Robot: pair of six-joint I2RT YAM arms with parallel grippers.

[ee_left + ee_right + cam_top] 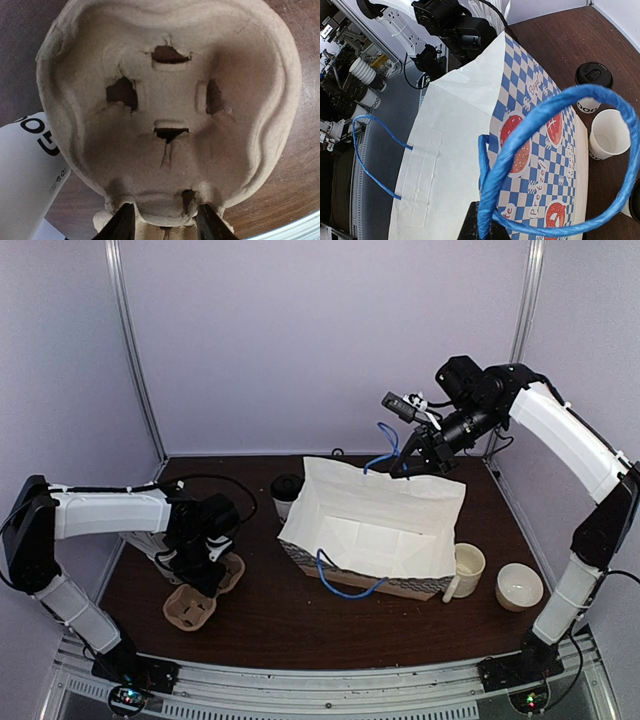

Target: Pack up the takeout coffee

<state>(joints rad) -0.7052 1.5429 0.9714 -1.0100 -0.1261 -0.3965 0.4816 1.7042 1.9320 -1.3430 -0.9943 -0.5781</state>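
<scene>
The blue handle (555, 102) loops closest, pinched in the shut right tool (412, 460), which holds up the far wall of the paper bag (370, 520) so its mouth gapes. The left tool (166, 222), half closed, is around the narrow middle of the pulp cup carrier (170, 95), close to the worktop's (300, 625) near edge. A lidded takeout cup (287, 487) stands beyond the bag, and a lettered cup (25, 165) lies just left of the left tool. Next, probably, the cups go into the carrier, which must then clear the bag's rim.
</scene>
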